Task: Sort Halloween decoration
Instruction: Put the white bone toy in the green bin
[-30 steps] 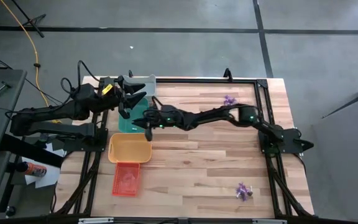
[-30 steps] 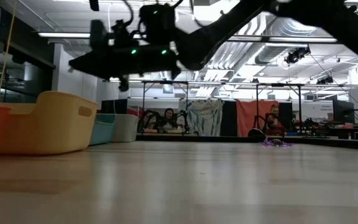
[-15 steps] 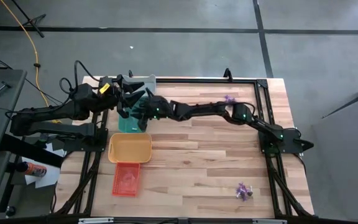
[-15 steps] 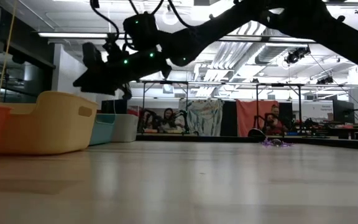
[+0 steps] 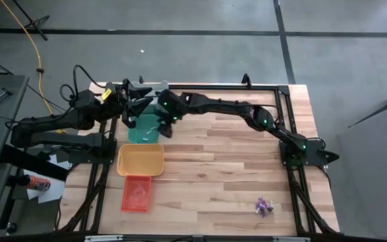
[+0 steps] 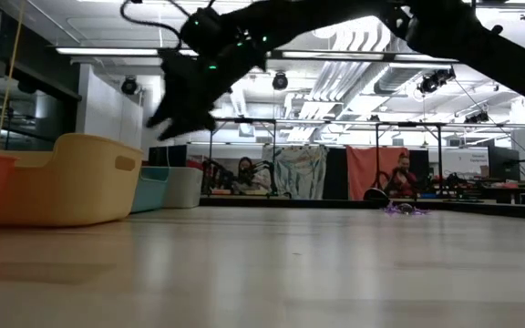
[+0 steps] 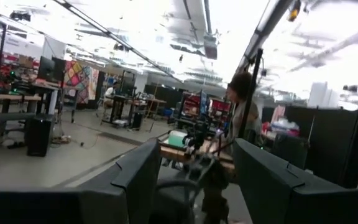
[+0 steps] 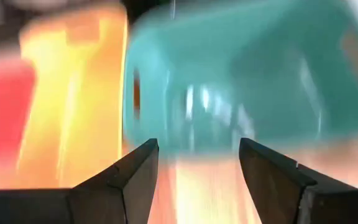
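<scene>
Right gripper (image 5: 161,126) hangs over the teal tray (image 5: 142,132), fingers spread, empty. Left gripper (image 5: 132,107) waits beside the tray, fingers apart, empty. Purple trinkets (image 5: 264,206) lie on the counter (image 5: 227,175), well apart from the trays.

Four trays lined my table's (image 5: 234,168) left edge. The teal tray (image 5: 143,128) sat between grey (image 5: 154,91) and yellow (image 5: 140,160); orange (image 5: 137,195) came last.

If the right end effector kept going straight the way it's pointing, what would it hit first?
Most likely the teal tray: the right end effector, fingers apart and empty, faces it directly. How far away it is cannot be judged.
</scene>
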Controlling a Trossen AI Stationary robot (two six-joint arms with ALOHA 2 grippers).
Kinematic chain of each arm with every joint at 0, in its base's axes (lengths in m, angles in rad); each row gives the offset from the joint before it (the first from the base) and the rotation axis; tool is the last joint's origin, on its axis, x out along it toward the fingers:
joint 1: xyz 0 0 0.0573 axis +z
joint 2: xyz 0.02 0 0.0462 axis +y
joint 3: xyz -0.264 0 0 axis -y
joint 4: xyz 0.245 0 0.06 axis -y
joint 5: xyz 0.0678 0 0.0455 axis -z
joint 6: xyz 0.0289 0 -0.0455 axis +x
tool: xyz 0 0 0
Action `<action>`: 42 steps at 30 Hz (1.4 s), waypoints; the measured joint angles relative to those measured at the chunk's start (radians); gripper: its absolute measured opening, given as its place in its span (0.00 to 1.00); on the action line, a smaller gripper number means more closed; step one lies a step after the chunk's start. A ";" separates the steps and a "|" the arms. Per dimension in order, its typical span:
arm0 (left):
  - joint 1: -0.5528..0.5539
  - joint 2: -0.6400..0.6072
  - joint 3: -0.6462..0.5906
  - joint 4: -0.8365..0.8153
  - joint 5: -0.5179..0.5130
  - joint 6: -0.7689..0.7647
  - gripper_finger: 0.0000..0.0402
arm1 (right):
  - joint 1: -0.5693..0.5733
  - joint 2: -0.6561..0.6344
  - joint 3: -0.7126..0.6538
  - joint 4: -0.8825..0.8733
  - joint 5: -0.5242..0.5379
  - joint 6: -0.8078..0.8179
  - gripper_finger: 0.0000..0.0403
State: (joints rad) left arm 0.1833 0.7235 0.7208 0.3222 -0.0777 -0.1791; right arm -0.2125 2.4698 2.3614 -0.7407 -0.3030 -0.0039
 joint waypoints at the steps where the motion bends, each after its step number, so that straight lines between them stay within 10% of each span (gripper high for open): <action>1: 0.000 -0.005 0.000 -0.008 0.005 0.011 0.48 | -0.002 -0.021 -0.022 -0.071 -0.009 -0.029 0.54; 6: 0.001 -0.020 0.000 -0.011 0.008 0.048 0.48 | -0.005 -0.187 -0.268 -0.201 -0.024 -0.084 0.55; 21: 0.024 0.217 -0.084 0.109 0.098 -0.001 0.48 | -0.003 -1.183 -1.496 0.572 0.303 0.420 0.55; 32: 0.034 0.391 -0.086 0.152 0.079 -0.160 0.48 | -0.021 -1.480 -1.696 0.825 0.328 0.311 0.55; 42: 0.034 0.363 -0.086 0.151 -0.033 -0.129 0.48 | -0.196 -1.411 -1.692 0.539 0.465 0.633 0.55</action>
State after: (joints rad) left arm 0.2169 1.0862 0.6350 0.4736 -0.1110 -0.3082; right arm -0.4083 1.0592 0.6696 -0.2018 0.1620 0.6287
